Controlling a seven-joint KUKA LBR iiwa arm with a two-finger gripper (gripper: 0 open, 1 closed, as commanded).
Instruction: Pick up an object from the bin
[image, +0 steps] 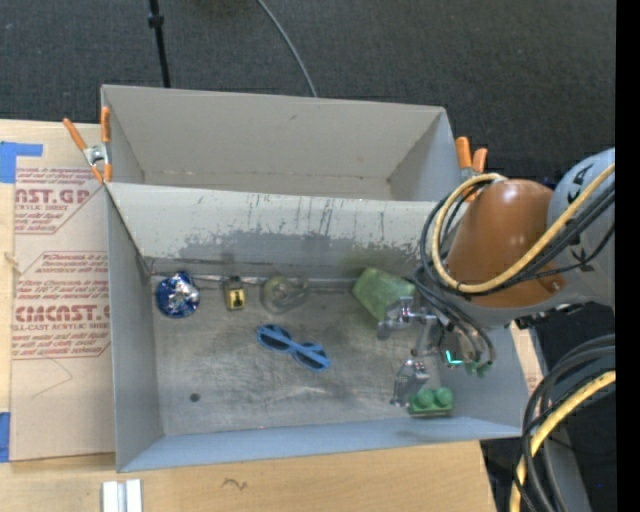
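At the right end of the bin (135, 330) we see the claw (402, 352), its fingers apart with nothing between them. A dark green knobbed block (431, 401) lies just beside the nearer finger. A pale green lump (378, 290), partly hidden behind the wrist, lies by the farther one. We cannot tell whether either finger touches.
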